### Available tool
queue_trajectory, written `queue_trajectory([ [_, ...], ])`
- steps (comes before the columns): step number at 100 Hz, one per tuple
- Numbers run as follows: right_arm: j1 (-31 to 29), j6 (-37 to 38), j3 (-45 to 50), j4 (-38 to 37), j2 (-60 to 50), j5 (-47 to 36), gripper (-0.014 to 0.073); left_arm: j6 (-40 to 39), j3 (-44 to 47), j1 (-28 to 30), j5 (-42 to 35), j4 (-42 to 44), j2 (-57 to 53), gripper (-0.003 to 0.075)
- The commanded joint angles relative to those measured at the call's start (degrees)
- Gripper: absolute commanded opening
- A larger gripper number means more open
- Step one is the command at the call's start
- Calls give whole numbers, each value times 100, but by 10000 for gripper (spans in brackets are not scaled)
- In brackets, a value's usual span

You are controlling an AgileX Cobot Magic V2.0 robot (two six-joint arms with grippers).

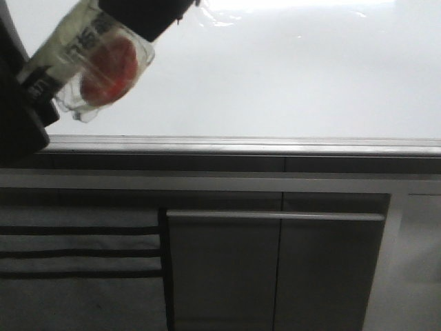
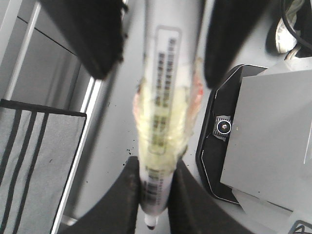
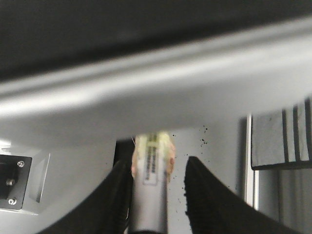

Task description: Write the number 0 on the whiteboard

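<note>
The whiteboard (image 1: 275, 76) fills the upper front view, glossy and blank, with a grey edge rail (image 1: 262, 145) below it. No number 0 shows on it. A marker (image 1: 89, 58), wrapped in clear tape with a red patch, is at the board's top left between dark gripper parts. In the left wrist view my left gripper (image 2: 155, 168) is shut on the marker (image 2: 163, 122) near its tip. In the right wrist view my right gripper (image 3: 158, 163) is open around the marker's other end (image 3: 150, 170), with a gap on one side.
Dark grey cabinet panels (image 1: 275, 276) lie below the rail. A grey cloth with black stripes (image 1: 76, 255) hangs at the lower left. A black device with a grey plate (image 2: 219, 136) sits beside the marker in the left wrist view. A blurred grey band (image 3: 156, 92) crosses the right wrist view.
</note>
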Motion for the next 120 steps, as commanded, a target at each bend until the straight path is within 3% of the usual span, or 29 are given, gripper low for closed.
queue_trajectory([
  [1,60,-7,-203,254,-125,-195,236,5,-185,-47,-203,-39,-62,-20],
  [65,96,2,-203,200,-27,-48,234,5,-185,-47,-203,-39,-62,-20],
  [89,96,2,-203,201,-27,-20,11,5,-185,-47,-203,-39,-62,-20],
  [107,96,2,-203,201,-27,3,-28,5,-185,-47,-203,-39,-62,-14],
  [113,96,2,-203,201,-27,14,-28,5,-185,-47,-203,-39,-62,23],
  [120,96,2,-203,201,-27,14,-28,-21,-185,-47,-213,-39,-62,124],
])
